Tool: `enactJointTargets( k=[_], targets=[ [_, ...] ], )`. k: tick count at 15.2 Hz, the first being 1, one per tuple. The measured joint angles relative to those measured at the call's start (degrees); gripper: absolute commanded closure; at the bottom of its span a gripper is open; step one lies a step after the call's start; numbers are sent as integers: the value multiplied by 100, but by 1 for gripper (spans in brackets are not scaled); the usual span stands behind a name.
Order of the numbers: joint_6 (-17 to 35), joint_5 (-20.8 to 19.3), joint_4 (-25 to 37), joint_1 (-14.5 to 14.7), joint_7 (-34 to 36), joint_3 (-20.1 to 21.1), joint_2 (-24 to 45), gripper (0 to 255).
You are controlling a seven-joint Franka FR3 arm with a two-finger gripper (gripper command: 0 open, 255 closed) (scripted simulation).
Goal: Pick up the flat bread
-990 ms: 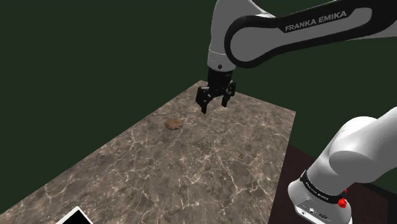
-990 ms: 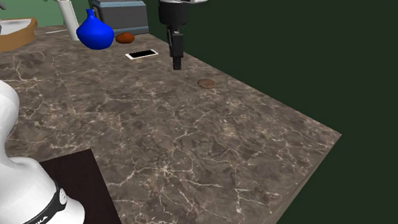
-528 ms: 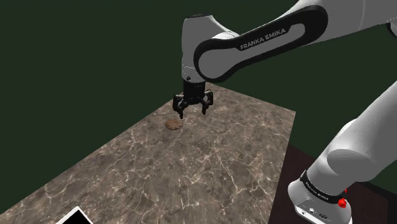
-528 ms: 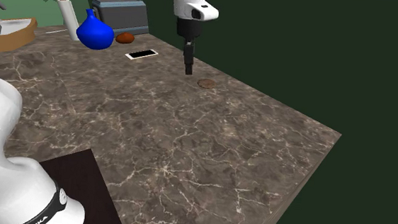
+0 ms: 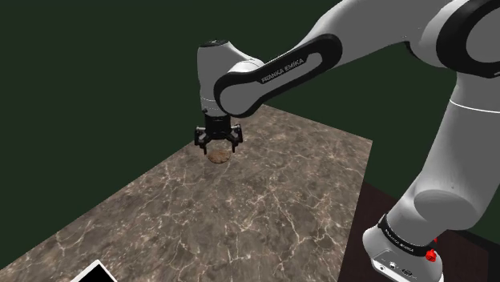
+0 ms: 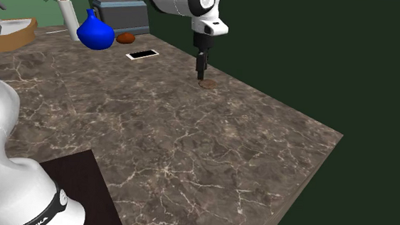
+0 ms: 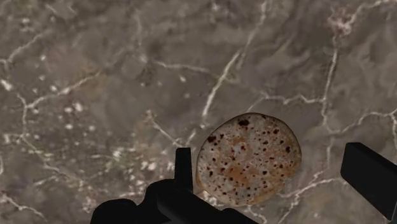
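While your gripper [image 5: 216,145] hangs spread over the speckled flat bread [image 7: 248,159] lying on the marbled counter [image 5: 264,210], closing too high likely pinches nothing; dropping too low jams it into the counter.

Fat white robot arm [image 5: 457,160] made of smooth round tubes, with dark grey joints [image 5: 469,36]. Right above the black two-finger pincer [image 5: 218,149], a black stripe [image 5: 272,70] with white letters: FRANKA EMIKA. Far to the right of the pincer, a black ring [image 5: 398,232] and a small red dot [image 5: 433,255].
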Motion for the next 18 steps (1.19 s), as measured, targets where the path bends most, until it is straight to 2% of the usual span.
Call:
enactJointTargets(
  k=[7, 8, 18],
  targets=[
    [413, -230, -124, 70, 206, -91, 337, 0],
    [439, -243, -134, 79, 221, -95, 356, 255],
    [470, -256, -146, 91, 237, -91, 369, 255]
  ],
)
